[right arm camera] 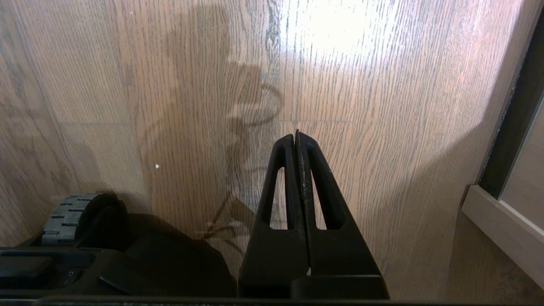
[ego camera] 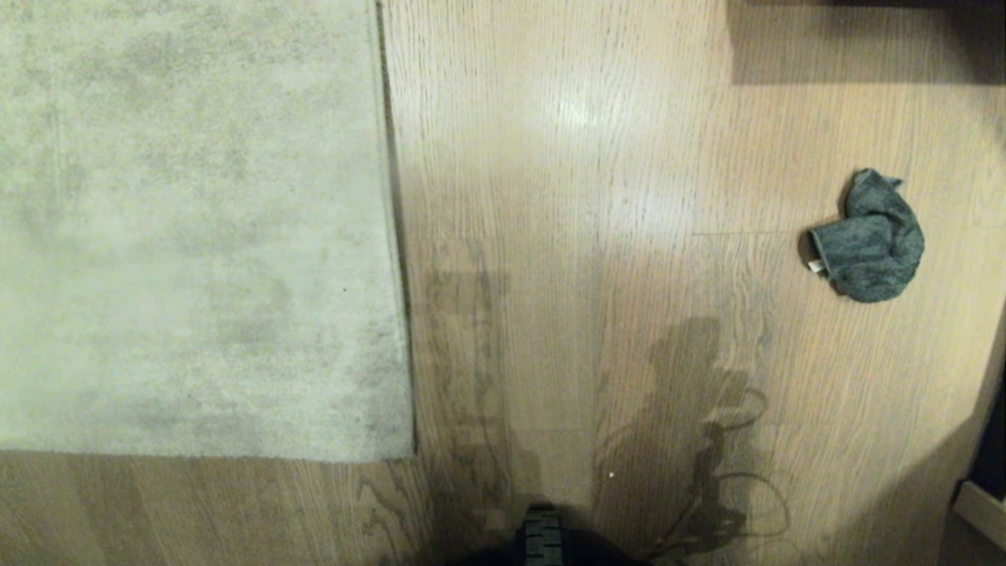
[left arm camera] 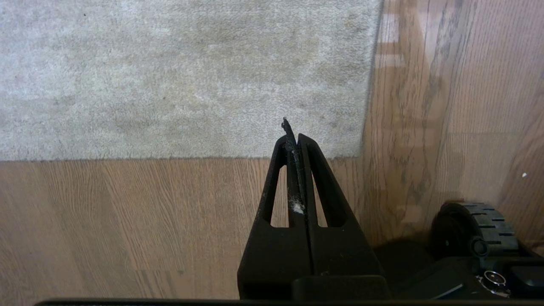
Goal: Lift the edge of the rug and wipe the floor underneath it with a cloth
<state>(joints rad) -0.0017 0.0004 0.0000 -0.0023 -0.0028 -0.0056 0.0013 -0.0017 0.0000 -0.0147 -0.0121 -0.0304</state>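
Observation:
A pale grey-beige rug (ego camera: 189,228) lies flat on the left of the wood-plank floor (ego camera: 566,236); its rug edge (ego camera: 397,236) runs straight down to a square corner (ego camera: 410,454). The dark grey-teal cloth (ego camera: 871,236) lies crumpled on the floor at the right, untouched. Neither arm shows in the head view. My left gripper (left arm camera: 292,137) hangs shut above the floor near the rug corner (left arm camera: 361,155), holding nothing but a bit of lint. Over bare floor (right arm camera: 374,106), my right gripper (right arm camera: 296,137) is shut and empty.
My base wheel (ego camera: 542,534) shows at the bottom of the head view, and again in the wrist views as wheel (left arm camera: 480,225) and wheel (right arm camera: 68,216). Pale furniture (ego camera: 982,511) stands at the right edge. A dark object (ego camera: 864,39) sits at the far right.

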